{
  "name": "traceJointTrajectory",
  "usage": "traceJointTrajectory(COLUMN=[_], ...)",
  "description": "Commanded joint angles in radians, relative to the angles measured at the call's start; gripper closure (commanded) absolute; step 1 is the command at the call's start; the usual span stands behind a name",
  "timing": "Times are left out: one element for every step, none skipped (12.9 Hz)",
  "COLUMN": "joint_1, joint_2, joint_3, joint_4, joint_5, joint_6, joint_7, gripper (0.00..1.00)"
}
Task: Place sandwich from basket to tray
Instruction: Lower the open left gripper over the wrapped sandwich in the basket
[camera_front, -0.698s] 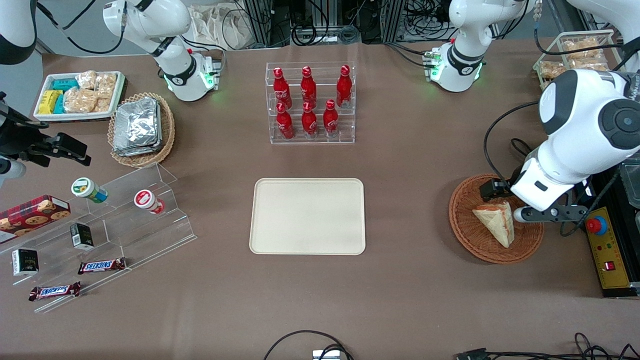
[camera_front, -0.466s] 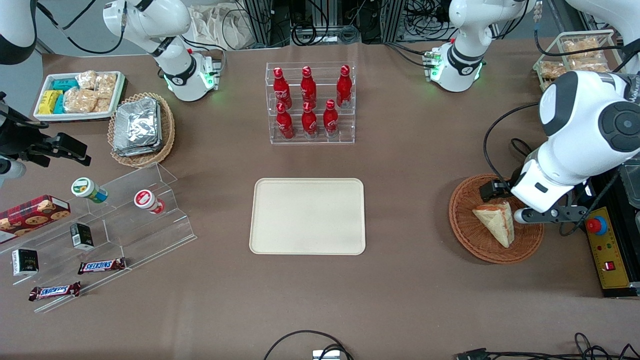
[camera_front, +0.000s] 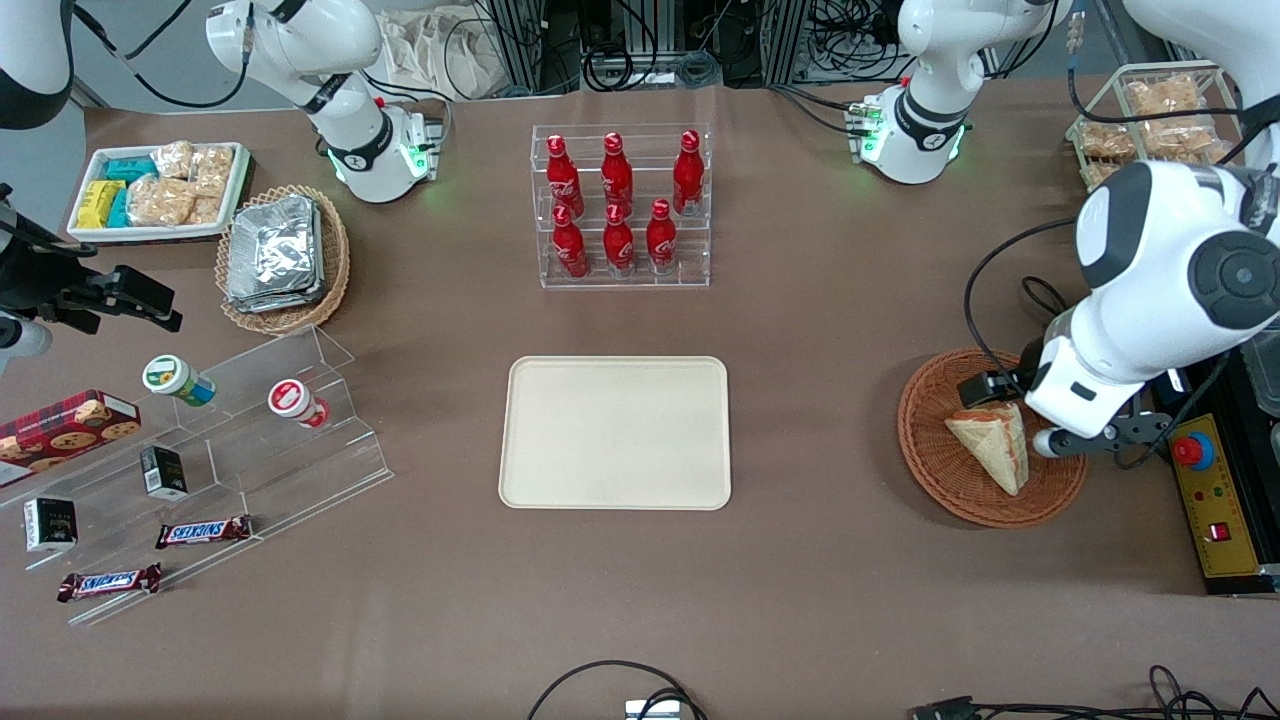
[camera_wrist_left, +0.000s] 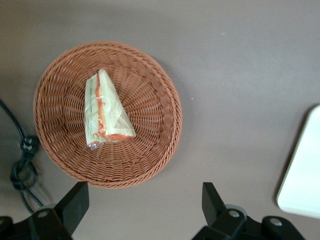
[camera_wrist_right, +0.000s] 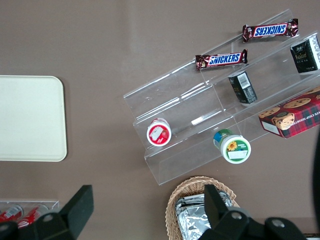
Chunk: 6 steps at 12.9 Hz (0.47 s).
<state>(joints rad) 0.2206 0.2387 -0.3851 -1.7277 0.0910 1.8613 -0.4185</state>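
Left gripper (camera_wrist_left: 140, 207) hangs above the basket (camera_wrist_left: 155, 150), fingers (camera_wrist_left: 75, 202) spread wide, nothing held. Sandwich (camera_wrist_left: 106, 112) lies in the basket, slightly off-centre, clear of the rim. It sits off the midline between the fingers, nearer one of them, so I judge the gripper needs a small sideways shift before dropping.

Wedge is on its side w/ the filling edge up. In the front view the sandwich (camera_front: 992, 448) has its long axis diagonal, narrow tip toward the front camera, wide end next to the gripper (camera_front: 1010, 415).

Tray (camera_front: 615, 432) is bare, at table centre, well apart from the basket (camera_front: 935, 470), toward the parked arm's end.
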Motion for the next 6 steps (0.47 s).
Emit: traceJointTrajectory(joint_1=[0.028, 0.042, 0.063, 0.083, 0.097, 0.104], joint_2=[-0.009, -0.007, -0.006, -0.004, -0.002, -0.002], joint_3=[-0.003, -0.003, -0.003, -0.003, -0.003, -0.003], joint_4=[-0.093, -0.127, -0.165, -0.205, -0.243, -0.272], joint_5=[0.010, 0.010, 0.010, 0.010, 0.016, 0.041], joint_6=[0.079, 0.123, 0.180, 0.240, 0.295, 0.335], joint_7=[-0.152, -0.163, -0.169, -0.172, -0.172, -0.172], gripper=[0.00, 0.00, 0.00, 0.00, 0.00, 0.00])
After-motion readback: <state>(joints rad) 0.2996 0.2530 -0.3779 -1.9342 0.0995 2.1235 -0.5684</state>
